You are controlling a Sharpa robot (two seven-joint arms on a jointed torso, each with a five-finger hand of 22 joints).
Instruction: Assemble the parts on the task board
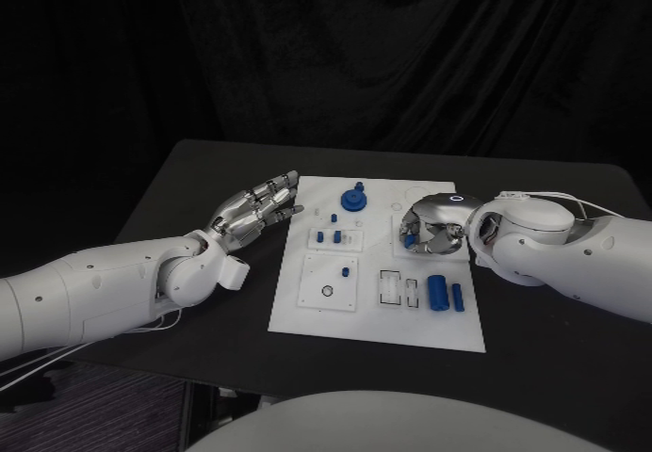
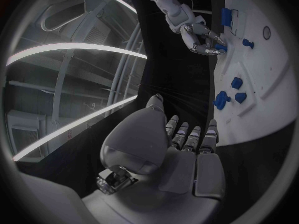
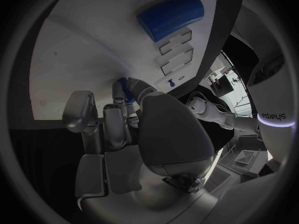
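Blue part in right hand

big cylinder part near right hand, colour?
Blue; the cylinder shows best in the right wrist view.

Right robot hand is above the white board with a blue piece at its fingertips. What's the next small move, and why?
Probably lift the right robot hand slightly to check its grip: its fingers curl around a small blue piece above the white task board, but the hold itself is hidden. The left robot hand hovers open beside the board's edge, so it can wait.
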